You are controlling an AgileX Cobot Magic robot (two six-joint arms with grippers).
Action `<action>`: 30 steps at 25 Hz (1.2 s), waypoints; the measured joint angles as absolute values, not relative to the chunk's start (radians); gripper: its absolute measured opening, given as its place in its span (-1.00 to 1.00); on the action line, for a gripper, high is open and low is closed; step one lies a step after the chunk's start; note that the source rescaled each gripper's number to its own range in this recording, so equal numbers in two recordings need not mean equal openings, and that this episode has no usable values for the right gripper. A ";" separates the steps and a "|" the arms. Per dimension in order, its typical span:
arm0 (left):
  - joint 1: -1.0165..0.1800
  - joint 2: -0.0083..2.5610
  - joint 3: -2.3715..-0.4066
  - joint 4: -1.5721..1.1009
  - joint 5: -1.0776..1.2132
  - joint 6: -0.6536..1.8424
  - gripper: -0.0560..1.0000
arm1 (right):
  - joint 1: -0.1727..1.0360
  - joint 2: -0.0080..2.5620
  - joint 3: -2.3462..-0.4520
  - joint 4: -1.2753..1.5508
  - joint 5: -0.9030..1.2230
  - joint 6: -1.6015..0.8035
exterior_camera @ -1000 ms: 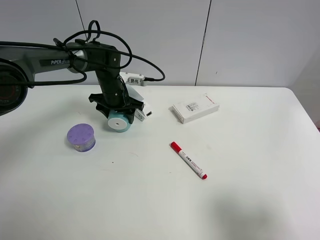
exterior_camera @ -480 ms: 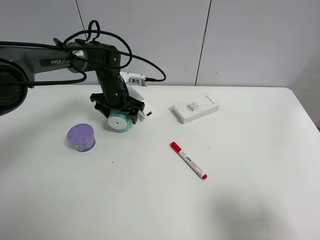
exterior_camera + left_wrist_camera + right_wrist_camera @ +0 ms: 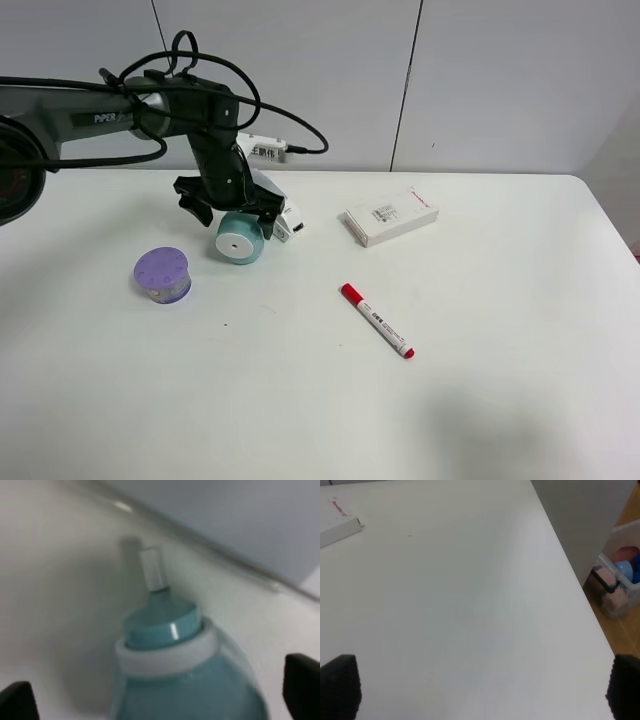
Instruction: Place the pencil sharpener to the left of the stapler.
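The teal pencil sharpener (image 3: 239,243) lies on its side on the table, its white round base facing the high camera. My left gripper (image 3: 232,213) hovers just above and behind it, open. In the left wrist view the sharpener (image 3: 170,645) fills the middle, neck pointing away, and the black fingertips (image 3: 16,700) stand wide apart at the corners without touching it. The white and grey stapler (image 3: 287,217) sits just right of the sharpener, mostly hidden by the arm. My right gripper (image 3: 480,687) is open over bare table; the high view does not show it.
A purple dotted-top puck (image 3: 162,274) sits left of the sharpener. A flat white box (image 3: 390,216) lies to the right, and a red-capped marker (image 3: 377,320) lies nearer the front. A plastic bin (image 3: 622,580) stands on the floor past the table's right edge.
My left gripper has let go of the sharpener and lifted up and back a little. The sharpener stays lying on the table in nearly the same spot.
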State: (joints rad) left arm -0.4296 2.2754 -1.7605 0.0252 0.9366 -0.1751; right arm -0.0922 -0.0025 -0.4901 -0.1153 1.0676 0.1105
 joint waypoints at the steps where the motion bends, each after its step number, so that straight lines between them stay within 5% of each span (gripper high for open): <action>1: -0.430 2.255 -1.760 0.027 0.935 -0.185 0.98 | -0.092 -0.003 -0.490 -0.115 1.068 0.111; 10: -0.414 1.853 -1.760 0.100 1.053 -0.158 0.98 | -0.092 -0.003 -0.490 -0.115 1.068 0.111; 16: -0.289 1.604 -1.725 0.200 1.196 -0.137 0.98 | -0.092 -0.003 -0.490 -0.115 1.068 0.111; 30: 0.082 0.476 -0.755 0.083 1.062 -0.133 0.98 | -0.092 -0.003 -0.490 -0.115 1.068 0.111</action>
State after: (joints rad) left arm 0.0820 0.4757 -0.7553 0.0828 1.0619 -0.1335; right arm -0.0922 -0.0025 -0.4901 -0.1153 1.0676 0.1105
